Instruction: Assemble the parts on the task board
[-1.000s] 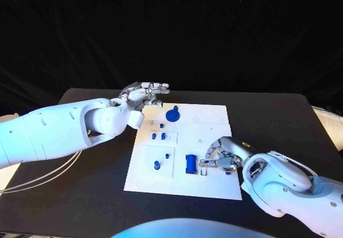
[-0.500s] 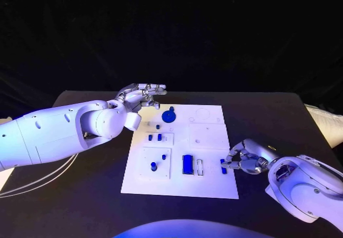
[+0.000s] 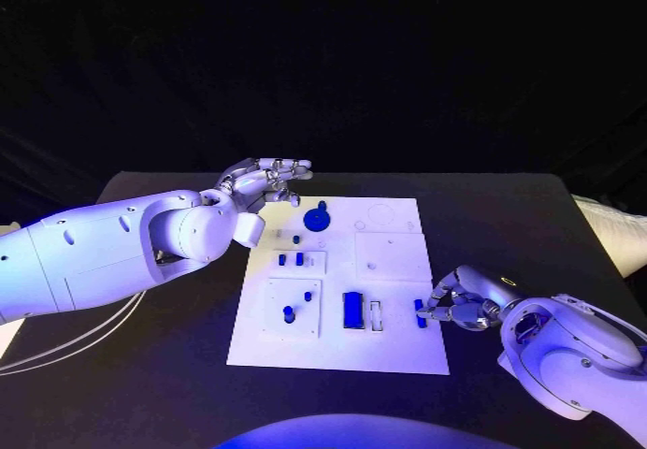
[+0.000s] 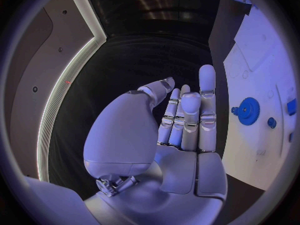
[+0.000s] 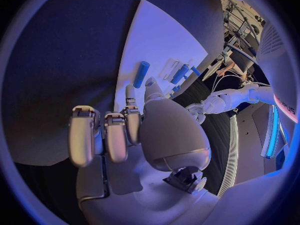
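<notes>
Seems to be the pick-up of one loose piece, going by the right hand [image 3: 458,304]: low at the near right edge of the white board [image 3: 391,245], curled, with fingertips down at a short blue peg [image 3: 421,319]. Flat on its side, that peg, right at the board's edge and beside the black table [image 3: 162,374]. From the right wrist camera, seen just past the fingertips [image 5: 130,92], with the thumb close beside its near end. Touching, or pinched already? Cannot tell, so no firm word on a grip.

As for the left hand [image 3: 270,176]: raised over the far left corner of the board, well apart from the peg, fingers straight and side by side in its own wrist camera, thumb set off from them, holding nothing. Looks to be waiting rather than working.

Elsewhere on the board: a blue gear [image 3: 317,221] seated near the far side, close below the left hand; a blue block [image 3: 353,310] in its slot, near the peg on the inner side; a few small blue pieces [image 3: 294,260] in the left-hand recesses.

Calls next for a sure pinch on the peg from both sides, then a clean lift, a turn to upright and a carry to an open hole. Which hole, cannot say from here. Worth minding the edge: with a loose nudge, likely to roll off onto the table.
</notes>
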You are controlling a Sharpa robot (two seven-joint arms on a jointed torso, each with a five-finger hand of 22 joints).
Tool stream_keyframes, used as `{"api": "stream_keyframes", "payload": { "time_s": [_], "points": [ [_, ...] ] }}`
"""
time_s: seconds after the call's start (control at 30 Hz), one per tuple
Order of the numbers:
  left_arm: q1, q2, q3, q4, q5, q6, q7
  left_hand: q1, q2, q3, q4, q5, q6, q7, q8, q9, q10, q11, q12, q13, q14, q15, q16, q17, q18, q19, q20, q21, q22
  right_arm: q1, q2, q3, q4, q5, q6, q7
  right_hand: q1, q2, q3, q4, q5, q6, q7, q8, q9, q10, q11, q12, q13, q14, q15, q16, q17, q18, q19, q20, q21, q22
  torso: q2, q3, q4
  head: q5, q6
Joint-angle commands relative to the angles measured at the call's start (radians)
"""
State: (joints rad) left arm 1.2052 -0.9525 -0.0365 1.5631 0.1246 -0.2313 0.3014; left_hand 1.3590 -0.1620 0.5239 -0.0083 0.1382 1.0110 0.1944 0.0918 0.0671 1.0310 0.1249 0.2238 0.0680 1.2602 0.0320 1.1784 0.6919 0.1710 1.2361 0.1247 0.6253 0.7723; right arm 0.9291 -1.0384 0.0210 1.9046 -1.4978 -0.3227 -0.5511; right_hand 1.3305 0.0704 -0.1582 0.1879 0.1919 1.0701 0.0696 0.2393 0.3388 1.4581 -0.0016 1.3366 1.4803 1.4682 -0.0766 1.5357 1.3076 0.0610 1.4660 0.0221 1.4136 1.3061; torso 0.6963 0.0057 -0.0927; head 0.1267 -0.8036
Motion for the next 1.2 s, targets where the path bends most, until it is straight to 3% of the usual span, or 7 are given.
{"api": "stream_keyframes", "payload": {
  "time_s": [0.03,0.6,0.73,0.8,0.9,1.03,1.2],
  "points": [
    [0.001,0.002,0.000,0.001,-0.003,0.015,0.004,0.003,0.006,-0.002,-0.002,0.003,-0.006,0.002,0.007,0.001,-0.009,0.001,0.001,0.000,-0.008,0.000,0.004,-0.001,0.012,-0.004,0.001,-0.004,-0.002,-0.006,0.009,-0.001,-0.008,-0.063,0.060,-0.028,0.004,0.012,0.001,0.006,0.005,0.012,-0.003,-0.004,-0.002,0.040,-0.011,-0.007,-0.060,0.091,-0.002,0.002,0.205,-0.005,0.016,0.004,0.003,-0.002,0.001,-0.0009,0.0000,0.002,-0.002],
    [0.001,-0.002,0.000,0.003,-0.003,0.018,0.002,0.003,0.006,-0.002,-0.002,0.003,-0.006,0.002,0.007,0.001,-0.009,0.001,0.001,0.000,-0.008,0.000,0.004,-0.001,0.012,-0.004,0.001,-0.004,-0.002,-0.019,0.066,-0.002,-0.033,-0.206,0.153,-0.035,0.038,-0.005,0.014,-0.016,-0.013,0.036,-0.010,-0.015,-0.011,0.037,-0.017,-0.015,-0.063,0.091,-0.008,0.001,0.204,-0.004,0.015,-0.001,0.001,-0.003,0.000,-0.0012,-0.0007,0.007,-0.006],
    [0.001,-0.004,0.000,0.003,-0.003,0.017,0.002,0.003,0.006,-0.002,-0.002,0.003,-0.006,0.002,0.007,0.001,-0.009,0.001,0.001,0.000,-0.008,0.000,0.004,-0.001,0.012,-0.004,0.001,-0.004,-0.002,-0.019,0.078,-0.003,-0.042,-0.268,0.217,-0.039,0.064,-0.010,0.025,-0.035,-0.025,0.040,-0.012,-0.020,-0.014,0.037,-0.019,-0.015,-0.062,0.091,-0.010,0.002,0.206,-0.004,0.014,-0.003,0.001,-0.002,-0.001,-0.0017,0.0004,0.008,-0.007],
    [0.001,-0.004,0.000,0.002,-0.003,0.017,0.001,0.003,0.006,-0.002,-0.002,0.003,-0.006,0.002,0.007,0.001,-0.009,0.001,0.001,0.000,-0.008,0.000,0.004,-0.001,0.012,-0.004,0.001,-0.004,-0.002,-0.019,0.084,-0.005,-0.047,-0.308,0.259,-0.041,0.084,-0.011,0.041,-0.049,-0.086,0.043,-0.011,-0.026,-0.018,0.037,-0.019,-0.015,-0.061,0.091,-0.011,0.002,0.207,-0.005,0.014,-0.005,0.001,-0.002,0.000,-0.0011,0.0013,0.007,-0.008],
    [0.001,-0.003,0.000,0.002,-0.004,0.017,0.000,0.003,0.006,-0.002,-0.002,0.003,-0.006,0.002,0.007,0.001,-0.009,0.001,0.001,0.000,-0.008,0.000,0.004,-0.001,0.012,-0.004,0.001,-0.004,-0.002,-0.019,0.094,-0.009,-0.052,-0.376,0.329,-0.043,0.102,-0.017,0.057,-0.065,-0.118,0.046,-0.010,-0.033,-0.022,0.035,-0.019,-0.019,-0.062,0.091,-0.010,0.003,0.208,-0.005,0.014,-0.005,0.002,0.001,0.000,-0.0009,0.0016,0.008,-0.009],
    [0.001,-0.004,0.000,0.002,-0.005,0.016,-0.002,0.006,0.008,-0.002,-0.005,0.003,-0.006,0.002,0.008,0.001,-0.010,0.000,0.005,0.000,-0.009,-0.001,0.004,-0.004,0.012,-0.004,0.001,-0.004,-0.002,-0.019,0.106,-0.015,-0.058,-0.468,0.433,-0.045,0.132,-0.025,0.082,-0.093,-0.127,0.052,-0.010,-0.040,-0.026,0.031,-0.019,-0.029,-0.067,0.092,-0.010,0.006,0.213,-0.007,0.016,-0.004,0.004,0.007,-0.001,-0.0009,0.0006,0.011,-0.011],
    [0.001,-0.004,0.000,0.002,-0.009,0.016,-0.003,0.006,0.008,-0.002,-0.005,0.003,-0.006,0.002,0.008,0.001,-0.010,0.000,0.005,0.000,-0.009,-0.001,0.004,-0.004,0.012,-0.004,0.001,-0.004,-0.002,-0.019,0.110,-0.017,-0.057,-0.505,0.458,-0.048,0.157,-0.015,0.116,-0.116,-0.114,0.058,-0.011,-0.047,-0.031,0.029,-0.020,-0.035,-0.069,0.092,-0.011,0.007,0.216,-0.007,0.016,-0.004,0.005,0.009,-0.001,-0.0008,0.0009,0.011,-0.011]
  ]
}}
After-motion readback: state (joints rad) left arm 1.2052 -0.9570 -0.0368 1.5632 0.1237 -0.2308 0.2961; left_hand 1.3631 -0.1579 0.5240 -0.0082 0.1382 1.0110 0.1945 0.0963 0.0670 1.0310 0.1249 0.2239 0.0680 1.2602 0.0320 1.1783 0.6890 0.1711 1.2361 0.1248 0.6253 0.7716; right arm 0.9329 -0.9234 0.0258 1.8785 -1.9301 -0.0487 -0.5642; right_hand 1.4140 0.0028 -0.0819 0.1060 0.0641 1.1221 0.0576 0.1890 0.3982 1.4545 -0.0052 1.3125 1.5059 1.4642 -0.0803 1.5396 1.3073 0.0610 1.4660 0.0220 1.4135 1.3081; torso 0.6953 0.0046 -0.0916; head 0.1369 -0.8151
